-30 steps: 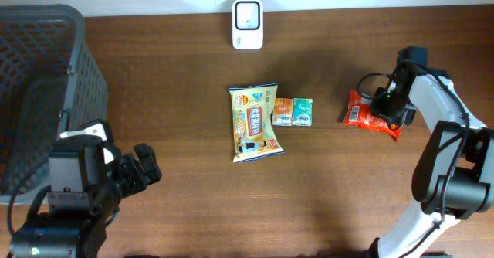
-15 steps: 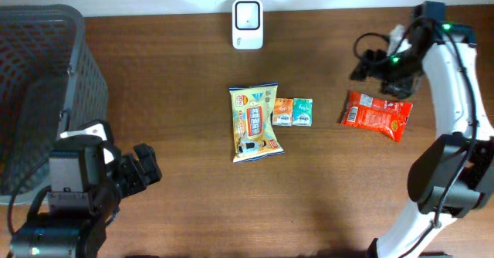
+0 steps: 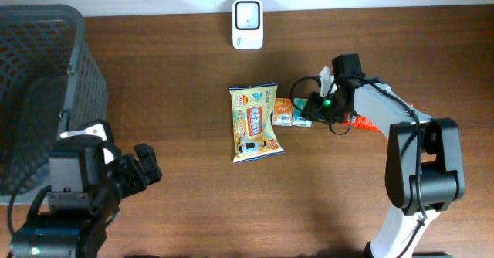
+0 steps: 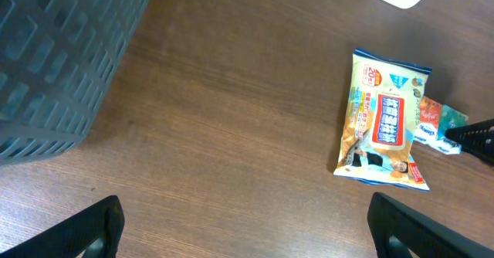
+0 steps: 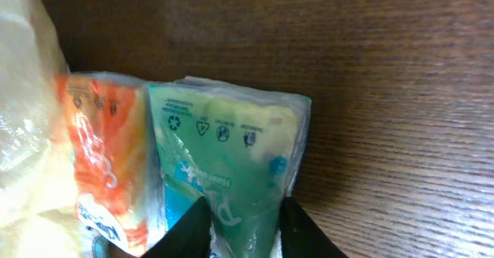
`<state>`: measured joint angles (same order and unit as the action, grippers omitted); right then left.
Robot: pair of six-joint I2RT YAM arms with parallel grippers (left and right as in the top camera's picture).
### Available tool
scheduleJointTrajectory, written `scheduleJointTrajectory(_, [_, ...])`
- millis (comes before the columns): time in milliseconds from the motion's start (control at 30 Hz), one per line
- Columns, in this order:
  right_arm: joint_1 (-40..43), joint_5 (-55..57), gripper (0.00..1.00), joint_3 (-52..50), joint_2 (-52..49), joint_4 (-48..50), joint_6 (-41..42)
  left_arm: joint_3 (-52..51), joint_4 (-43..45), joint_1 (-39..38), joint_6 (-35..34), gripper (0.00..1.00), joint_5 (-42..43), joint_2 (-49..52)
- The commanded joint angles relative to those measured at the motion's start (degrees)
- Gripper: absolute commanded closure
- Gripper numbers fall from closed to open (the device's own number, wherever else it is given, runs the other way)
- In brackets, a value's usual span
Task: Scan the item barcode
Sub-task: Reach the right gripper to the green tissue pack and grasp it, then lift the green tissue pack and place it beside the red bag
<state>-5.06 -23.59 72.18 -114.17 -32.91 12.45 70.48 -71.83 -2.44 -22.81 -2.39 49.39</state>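
Beside the large yellow snack bag (image 3: pixel 254 122) lie two small packets at mid-table: an orange one (image 3: pixel 282 112) and a green one (image 3: pixel 302 111). My right gripper (image 3: pixel 310 109) has come in from the right. In the right wrist view its black fingers (image 5: pixel 193 231) pinch the green packet (image 5: pixel 231 157) from both sides, the orange packet (image 5: pixel 104 150) lying just left of it. The white barcode scanner (image 3: pixel 248 24) stands at the table's far edge. My left gripper (image 4: pixel 247 227) hangs open over bare wood at the near left, holding nothing.
A red snack packet (image 3: pixel 357 122) lies under the right arm, mostly hidden. A dark mesh basket (image 3: pixel 46 72) fills the far left corner. The yellow bag (image 4: pixel 386 123) shows at the right of the left wrist view.
My right gripper let go of the red packet, lifted away toward the back, then swung left and closed on the green packet. The left arm has not moved.
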Motion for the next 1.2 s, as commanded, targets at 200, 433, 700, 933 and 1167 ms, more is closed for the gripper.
scheduleJointTrajectory(200, [-0.68, 18.78, 0.96, 11.63, 1.33, -16.33, 0.42, 0.22, -0.02, 0.37, -0.50, 0.01, -0.31, -0.17])
scheduleJointTrajectory(433, [-4.17, 54.03, 0.96, 18.88, 0.09, -29.40, 16.83, 0.22, -0.02, 0.37, -0.50, 0.01, -0.31, -0.17])
scheduleJointTrajectory(700, [-13.33, 60.59, 0.96, 10.21, -1.73, -21.07, 16.81, 0.22, -0.02, 0.37, -0.50, 0.01, -0.31, -0.17])
scheduleJointTrajectory(933, [-18.27, 61.40, 0.91, 7.23, -3.72, -19.30, 16.81, 0.22, -0.02, 0.37, -0.50, 0.01, -0.31, -0.17])
scheduleJointTrajectory(1167, [-24.96, 53.75, 0.78, 7.26, -4.04, -16.17, 16.81, 0.22, -0.02, 0.37, -0.50, 0.01, -0.31, -0.17])
